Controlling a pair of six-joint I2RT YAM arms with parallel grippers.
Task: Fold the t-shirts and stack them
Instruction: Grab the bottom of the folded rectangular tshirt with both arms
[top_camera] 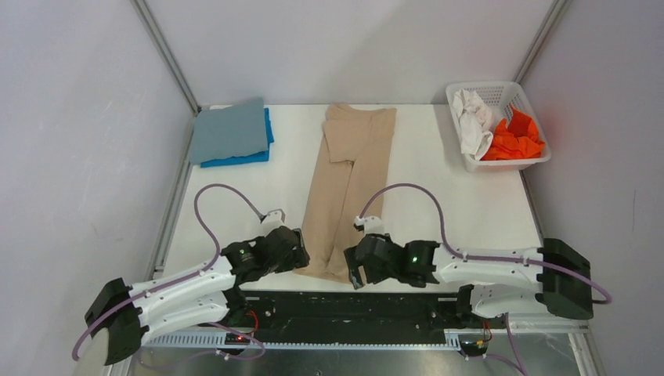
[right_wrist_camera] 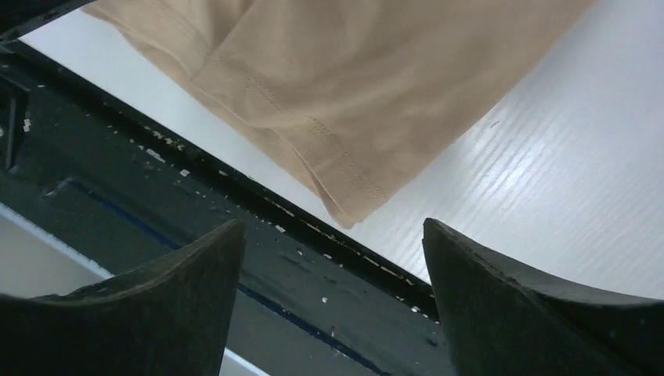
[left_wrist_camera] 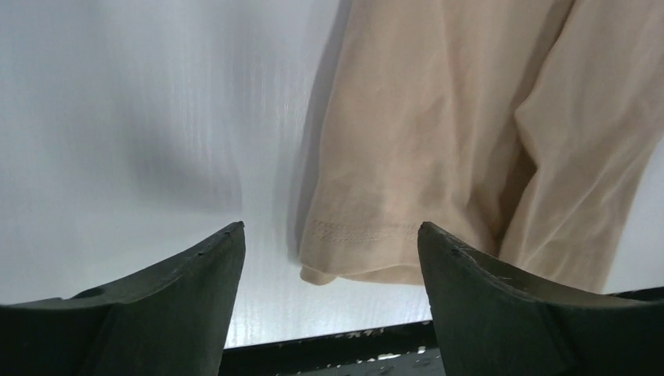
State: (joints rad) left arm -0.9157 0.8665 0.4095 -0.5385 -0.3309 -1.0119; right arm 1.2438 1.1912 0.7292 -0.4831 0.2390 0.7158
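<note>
The tan t-shirt (top_camera: 344, 184) lies folded lengthwise down the middle of the table, its hem at the near edge. My left gripper (top_camera: 299, 258) is open just left of the hem's near left corner (left_wrist_camera: 344, 251). My right gripper (top_camera: 354, 270) is open just right of the hem's near right corner (right_wrist_camera: 344, 188). Neither touches the cloth. A folded grey-blue shirt (top_camera: 229, 130) lies on a folded bright blue shirt (top_camera: 243, 159) at the far left. A white shirt (top_camera: 472, 117) and an orange shirt (top_camera: 514, 138) lie crumpled in the basket.
The white lattice basket (top_camera: 501, 92) stands at the far right corner. The table's dark front rail (right_wrist_camera: 235, 235) runs right under both grippers. Grey walls and metal posts enclose the table on three sides.
</note>
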